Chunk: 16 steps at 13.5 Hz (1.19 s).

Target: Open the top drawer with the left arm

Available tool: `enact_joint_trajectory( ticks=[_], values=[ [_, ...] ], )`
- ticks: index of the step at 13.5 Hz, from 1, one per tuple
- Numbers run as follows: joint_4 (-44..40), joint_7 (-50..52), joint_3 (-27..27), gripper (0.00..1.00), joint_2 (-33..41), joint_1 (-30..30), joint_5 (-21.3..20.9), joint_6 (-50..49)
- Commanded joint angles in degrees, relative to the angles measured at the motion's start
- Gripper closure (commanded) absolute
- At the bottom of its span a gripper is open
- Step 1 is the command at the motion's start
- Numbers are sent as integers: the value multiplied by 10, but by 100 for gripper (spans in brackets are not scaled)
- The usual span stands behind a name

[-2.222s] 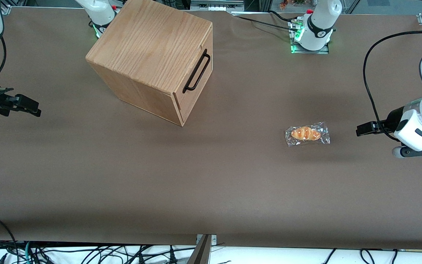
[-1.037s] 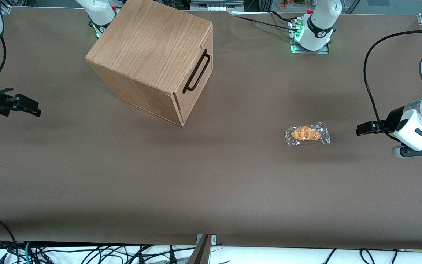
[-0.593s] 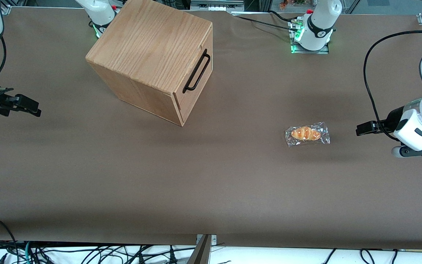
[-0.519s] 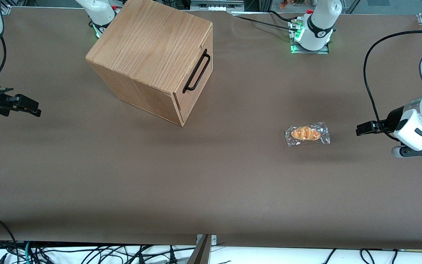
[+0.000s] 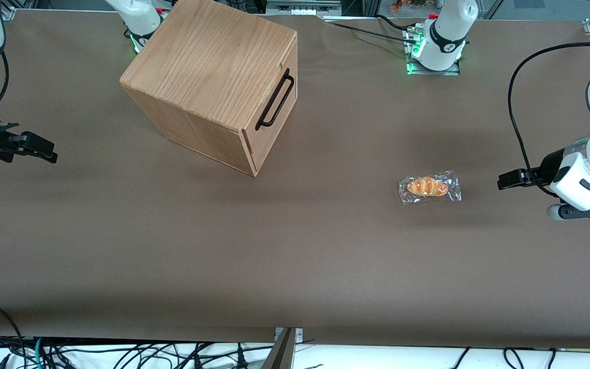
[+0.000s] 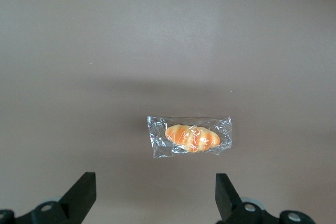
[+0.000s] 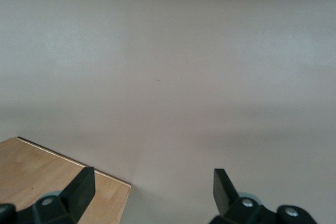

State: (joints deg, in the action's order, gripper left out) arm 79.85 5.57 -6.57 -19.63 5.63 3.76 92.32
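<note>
The top drawer sits shut in the wooden cabinet, its front turned toward the working arm's end of the table. A long black bar handle runs along that front. The left arm hangs over the table at its own end, well away from the cabinet. Its gripper points down at the table. In the left wrist view the gripper is open, fingers wide apart with nothing between them.
A wrapped bread roll lies on the brown table between the gripper and the cabinet, and the left wrist view shows this roll just ahead of the fingers. The right wrist view catches a corner of the cabinet.
</note>
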Motion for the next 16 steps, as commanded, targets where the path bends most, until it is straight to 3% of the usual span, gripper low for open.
enact_joint_trajectory(
  ticks=[1,9,16],
  values=[
    [-4,-7,0,0,6,3,5,-11],
    [-4,-7,2,0,6,35,10,-19],
    [-4,59,2,0,6,123,13,-25]
  ],
)
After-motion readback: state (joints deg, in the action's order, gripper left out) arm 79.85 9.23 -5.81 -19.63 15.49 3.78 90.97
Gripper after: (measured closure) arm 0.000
